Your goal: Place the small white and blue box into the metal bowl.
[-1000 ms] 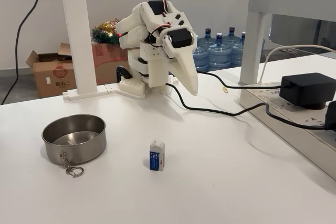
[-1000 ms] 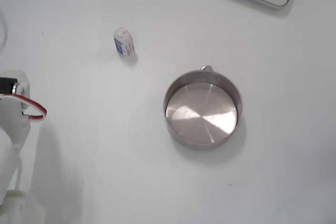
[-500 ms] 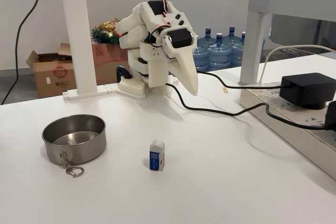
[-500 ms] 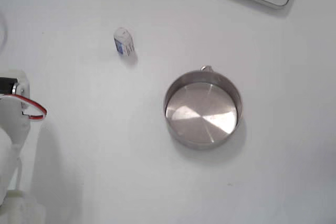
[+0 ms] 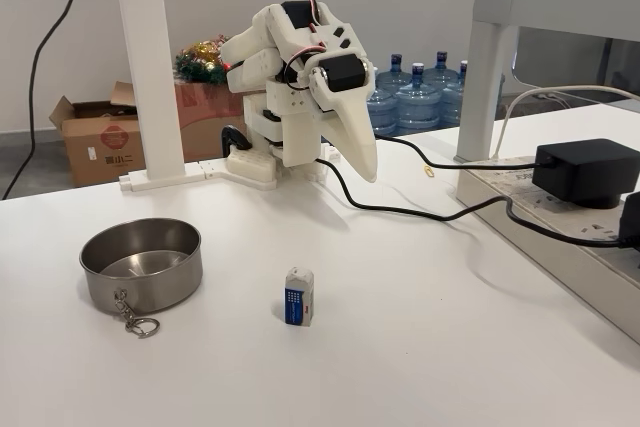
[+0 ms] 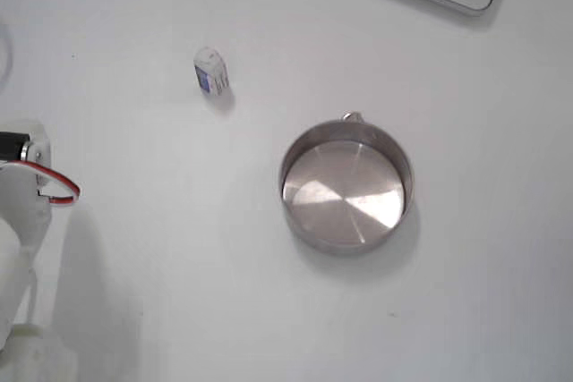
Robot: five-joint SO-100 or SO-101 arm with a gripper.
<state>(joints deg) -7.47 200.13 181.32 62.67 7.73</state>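
Nothing moved: box stands away from raised pincer.

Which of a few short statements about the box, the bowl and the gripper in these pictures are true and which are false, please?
1. The small white and blue box stands upright on the table. True.
2. The box lies inside the metal bowl. False: the bowl is empty and the box stands apart from it.
3. A keyring clip hangs from the bowl's rim. True.
4. The gripper holds the box. False: it is shut, raised and holds nothing.
5. Water bottles stand behind the table. True.
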